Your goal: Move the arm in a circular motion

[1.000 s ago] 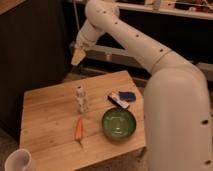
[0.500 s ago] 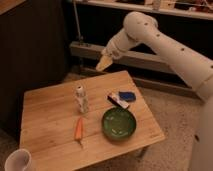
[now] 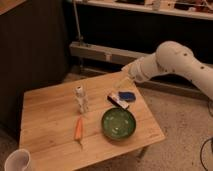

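One arm (image 3: 175, 62) enters at right, shoulder cut off by the view's edge | pincer (image 3: 126, 76) above counter (image 3: 50, 115) far edge, grip state: I cannot tell | white cup (image 3: 17, 161) cropped lower left

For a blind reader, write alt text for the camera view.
The white robot arm reaches in from the right, its gripper over the far right edge of a wooden table. On it: a green bowl, a carrot, a white bottle and a packet.
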`<state>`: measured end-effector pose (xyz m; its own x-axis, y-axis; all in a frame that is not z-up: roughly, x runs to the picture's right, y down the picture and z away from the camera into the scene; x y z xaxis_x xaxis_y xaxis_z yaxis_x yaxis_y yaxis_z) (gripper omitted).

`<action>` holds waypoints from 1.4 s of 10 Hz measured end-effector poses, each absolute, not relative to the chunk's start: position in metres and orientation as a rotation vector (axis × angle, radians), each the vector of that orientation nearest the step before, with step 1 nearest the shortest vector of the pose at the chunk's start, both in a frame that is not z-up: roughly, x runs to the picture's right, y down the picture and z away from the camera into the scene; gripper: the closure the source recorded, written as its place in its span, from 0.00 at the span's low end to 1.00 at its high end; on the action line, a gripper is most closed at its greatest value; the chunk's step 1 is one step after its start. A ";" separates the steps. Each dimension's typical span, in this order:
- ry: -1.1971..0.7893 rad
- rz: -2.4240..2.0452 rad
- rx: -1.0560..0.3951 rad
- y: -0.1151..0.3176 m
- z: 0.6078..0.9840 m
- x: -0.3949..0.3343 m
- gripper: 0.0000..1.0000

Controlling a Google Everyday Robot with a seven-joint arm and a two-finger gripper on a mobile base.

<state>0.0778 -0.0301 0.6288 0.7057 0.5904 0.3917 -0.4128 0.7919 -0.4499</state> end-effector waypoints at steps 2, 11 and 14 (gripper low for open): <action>-0.555 0.542 -0.342 0.004 0.605 0.069 0.35; -0.699 0.153 -0.555 0.054 0.586 -0.147 0.35; -0.723 0.039 -0.582 0.037 0.589 -0.226 0.35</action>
